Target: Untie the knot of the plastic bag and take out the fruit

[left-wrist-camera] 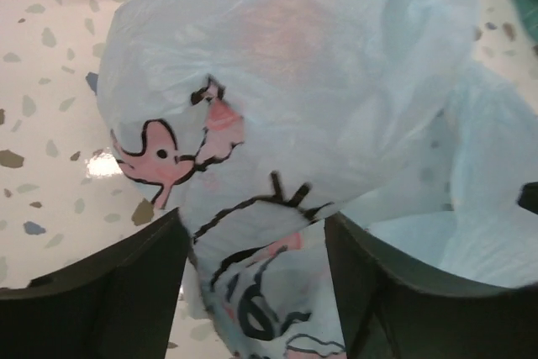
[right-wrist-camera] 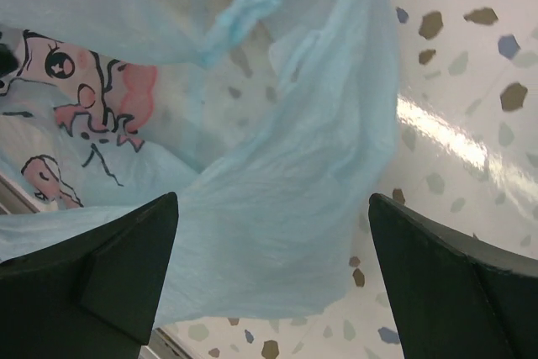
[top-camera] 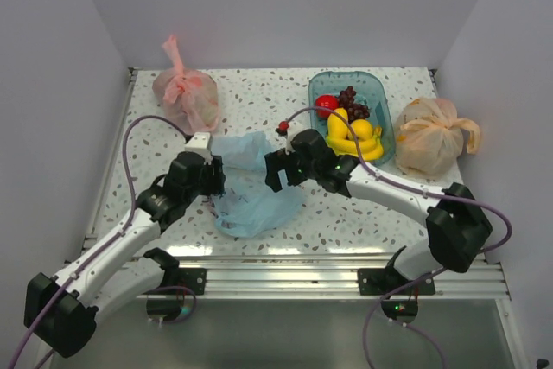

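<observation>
The light blue plastic bag point(top-camera: 252, 192) lies slack and flattened on the table between my two grippers. Its pink and black printing shows in the left wrist view point(left-wrist-camera: 277, 124) and the right wrist view point(right-wrist-camera: 252, 208). My left gripper point(top-camera: 210, 177) is open at the bag's left edge, with bunched bag film below its fingers point(left-wrist-camera: 252, 220). My right gripper point(top-camera: 278, 174) is wide open just above the bag's right part point(right-wrist-camera: 273, 199) and holds nothing. The fruit lies in a teal basket point(top-camera: 384, 97): a red apple point(top-camera: 326, 104), dark grapes point(top-camera: 352, 103) and yellow bananas point(top-camera: 350, 143).
A knotted pink bag point(top-camera: 186, 92) stands at the back left. A knotted orange bag point(top-camera: 432, 136) stands at the right, beside the basket. A metal rail point(top-camera: 285, 261) runs along the table's near edge. White walls close in the back and both sides.
</observation>
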